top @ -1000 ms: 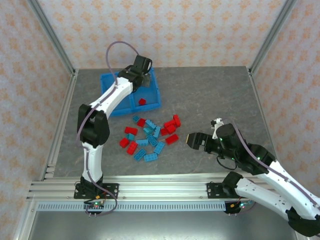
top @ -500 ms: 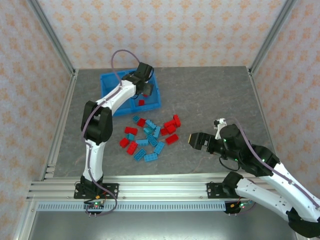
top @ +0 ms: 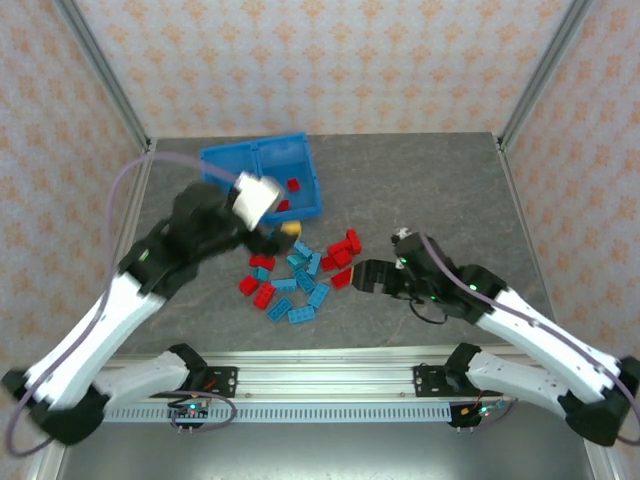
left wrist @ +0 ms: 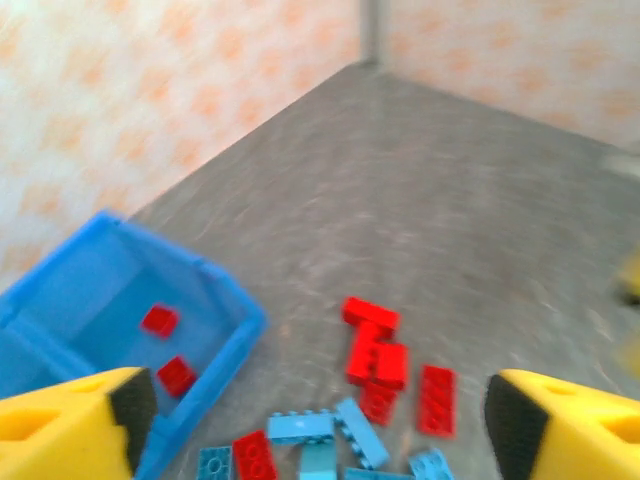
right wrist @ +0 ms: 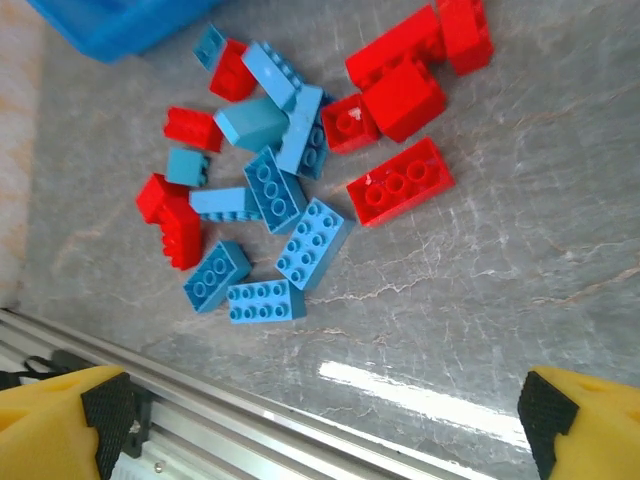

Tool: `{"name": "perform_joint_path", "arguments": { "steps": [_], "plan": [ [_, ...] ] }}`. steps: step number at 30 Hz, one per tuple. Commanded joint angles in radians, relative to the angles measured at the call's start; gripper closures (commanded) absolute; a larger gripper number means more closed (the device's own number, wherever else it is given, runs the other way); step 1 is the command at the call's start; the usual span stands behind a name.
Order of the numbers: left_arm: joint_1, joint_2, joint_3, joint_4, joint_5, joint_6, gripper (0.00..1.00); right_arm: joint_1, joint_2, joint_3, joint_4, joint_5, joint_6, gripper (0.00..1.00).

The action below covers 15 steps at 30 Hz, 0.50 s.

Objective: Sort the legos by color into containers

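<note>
While most small studded legos (top: pixel 300 270), red and light blue, sit jumbled on the table (top: pixel 430 180), two red ones (top: pixel 293 184) lie in the right compartment of the blue bin (top: pixel 225 155); left gripper (left wrist: pixel 320 425) and right gripper (right wrist: pixel 320 420) both gape wide, empty.

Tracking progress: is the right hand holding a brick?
No, the right hand is open with nothing between its fingers, and the bricks lie loose ahead of it.

I saw a grey, marbled tabletop (top: pixel 420 180) enclosed by walls (top: pixel 330 60) papered in a pale peach floral pattern. Aluminium posts (top: pixel 540 68) rose at the far corners, and a slotted aluminium rail (top: pixel 330 380) ran along the near edge.
</note>
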Motion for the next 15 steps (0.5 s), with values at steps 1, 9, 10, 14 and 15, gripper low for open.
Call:
{"name": "perform_joint_path", "arguments": {
  "steps": [1, 9, 10, 14, 15],
  "plan": [
    [-0.004, -0.21, -0.19, -0.124, 0.182, 0.214, 0.0, 0.027, 0.114, -0.016, 0.135, -0.023, 0.022, 0.03],
    [-0.004, -0.634, -0.5, -0.093, 0.222, 0.096, 0.0, 0.146, 0.457, 0.039, 0.244, 0.084, 0.057, 0.03],
    [-0.004, -0.638, -0.518, -0.085, 0.227, 0.088, 0.0, 0.16, 0.488, 0.042, 0.262, 0.087, 0.061, 0.01],
    [-0.004, -0.559, -0.52, -0.083, 0.292, 0.14, 0.0, 0.187, 0.617, 0.044, 0.356, 0.077, 0.094, 0.01],
    [-0.004, -0.532, -0.523, -0.078, 0.295, 0.145, 0.0, 0.188, 0.648, 0.048, 0.375, 0.071, 0.098, 0.01]
  ]
}}
